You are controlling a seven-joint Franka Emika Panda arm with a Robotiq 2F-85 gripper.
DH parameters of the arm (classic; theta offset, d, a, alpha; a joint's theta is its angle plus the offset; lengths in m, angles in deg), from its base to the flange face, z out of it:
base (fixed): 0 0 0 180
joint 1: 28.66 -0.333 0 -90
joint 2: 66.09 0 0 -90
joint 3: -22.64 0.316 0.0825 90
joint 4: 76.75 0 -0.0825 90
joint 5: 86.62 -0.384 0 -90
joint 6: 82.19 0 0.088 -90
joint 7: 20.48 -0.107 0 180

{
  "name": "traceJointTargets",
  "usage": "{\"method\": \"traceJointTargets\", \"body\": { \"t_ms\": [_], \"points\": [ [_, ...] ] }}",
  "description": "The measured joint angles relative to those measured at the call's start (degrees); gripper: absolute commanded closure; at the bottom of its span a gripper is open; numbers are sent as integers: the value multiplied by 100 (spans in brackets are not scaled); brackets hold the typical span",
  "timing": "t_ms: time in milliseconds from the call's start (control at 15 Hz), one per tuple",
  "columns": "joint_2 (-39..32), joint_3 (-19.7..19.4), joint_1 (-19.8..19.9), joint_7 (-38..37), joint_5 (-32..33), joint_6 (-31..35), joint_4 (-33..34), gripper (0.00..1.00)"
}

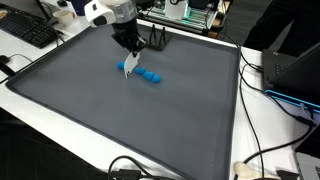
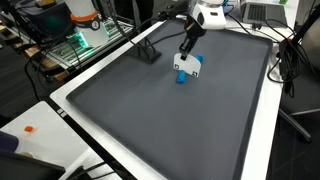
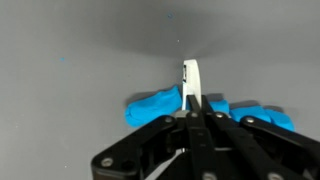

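Plainly, the gripper (image 3: pixel 190 115) had its jaws pressed together on a thin white piece (image 3: pixel 190 80), which stood upright between the fingertips just above the centre of the wrist view. Right behind it lay several blue pieces in a row, on both sides of it; whether white and blue touched I could not tell. In both exterior views the arm reached down over the grey mat (image 1: pixel 100 120). In an exterior view the gripper (image 1: pixel 128 55) sat in the upper middle, with the white piece (image 1: pixel 126 68) at its tip and the blue pieces on both sides of it on the mat. A black stand (image 2: pixel 148 52) stood near, to the right of the gripper. A keyboard (image 1: pixel 30 32) lay off the mat in the upper left, and cables (image 1: pixel 268 90) trailed along the right edge.
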Motion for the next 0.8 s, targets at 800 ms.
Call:
{"method": "traceJointTargets", "body": {
  "t_ms": [800],
  "points": [
    [283, -9, 17, 210, -17, -142, 10, 99]
  ]
}}
